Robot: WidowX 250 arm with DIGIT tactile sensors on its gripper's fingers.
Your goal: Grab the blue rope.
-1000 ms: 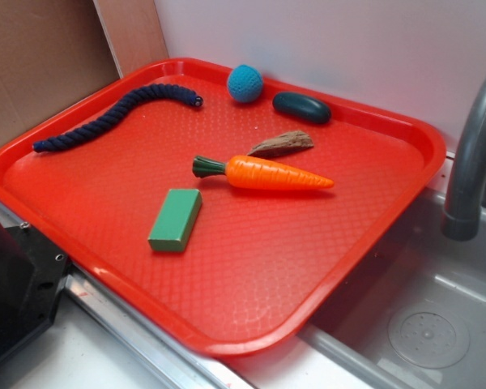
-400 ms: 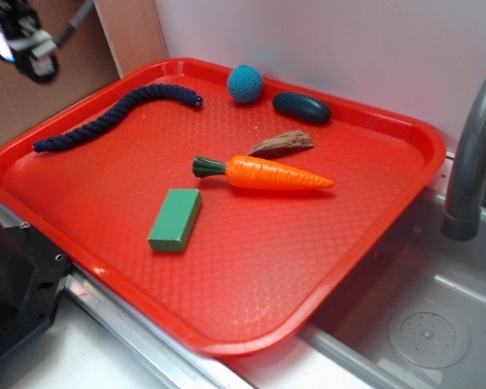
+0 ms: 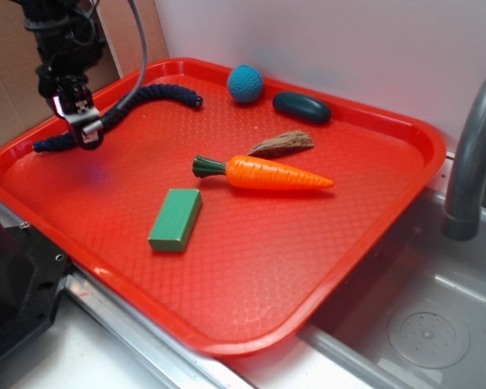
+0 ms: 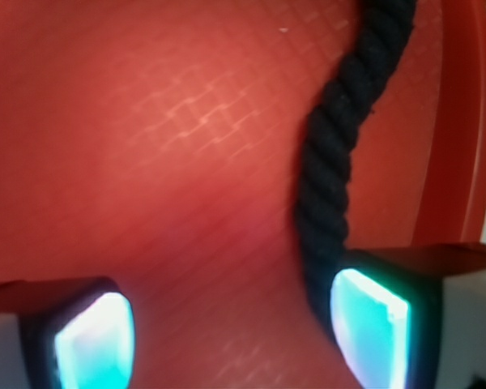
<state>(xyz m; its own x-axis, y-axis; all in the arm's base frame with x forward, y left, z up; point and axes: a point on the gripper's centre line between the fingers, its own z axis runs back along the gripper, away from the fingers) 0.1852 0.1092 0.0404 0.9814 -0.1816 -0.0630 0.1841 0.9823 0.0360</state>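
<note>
The blue rope (image 3: 158,93) is a thick dark navy twisted strand lying wavy along the far left side of the red tray (image 3: 251,267). My gripper (image 3: 87,136) hangs just above the rope's left part, and it is open. In the wrist view the rope (image 4: 340,146) runs down from the top to the inner edge of the right fingertip (image 4: 371,328). The left fingertip (image 4: 93,340) stands over bare tray. Nothing is clamped between the fingers.
On the tray lie an orange carrot (image 3: 267,173), a green block (image 3: 176,220), a brown wood chip (image 3: 282,144), a teal crocheted ball (image 3: 245,83) and a dark oval stone (image 3: 301,106). A grey tap (image 3: 470,154) and sink (image 3: 421,324) stand at the right.
The arm has come into view from the upper left and dropped down to the rope's left part. Nothing on the tray has moved.
</note>
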